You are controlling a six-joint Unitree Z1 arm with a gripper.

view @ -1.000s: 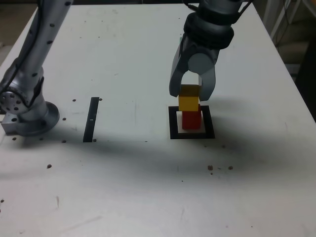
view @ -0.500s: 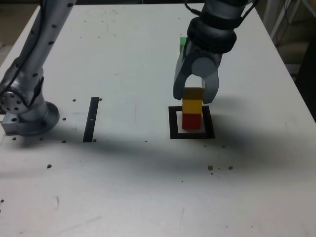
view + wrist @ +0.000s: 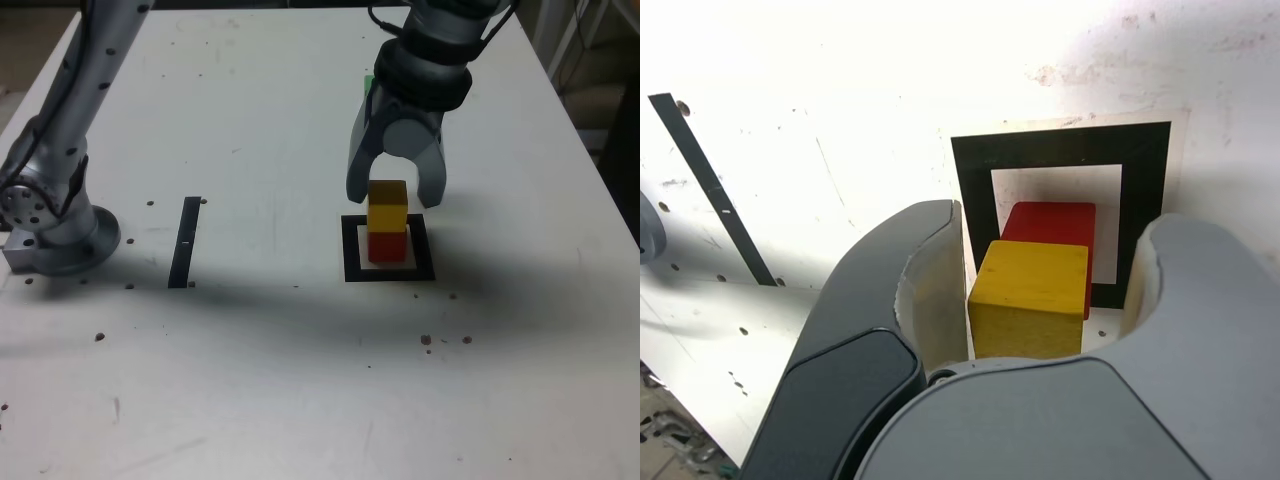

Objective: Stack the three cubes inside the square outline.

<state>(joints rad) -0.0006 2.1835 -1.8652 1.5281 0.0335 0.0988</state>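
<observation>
a matt, smooth finish is seen on the yellow cube [image 3: 1028, 298] and red cube [image 3: 1050, 224]. the end effector [image 3: 397, 190] appears smooth grey plastic; the white surface [image 3: 270, 370] looks matt and speckled.

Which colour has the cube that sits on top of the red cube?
Yellow. The yellow cube on the red cube shows best in the wrist view.

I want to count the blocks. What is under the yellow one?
Under the small yellow cube sits the small red cube, inside the black square outline. The red cube's top face is covered.
</observation>
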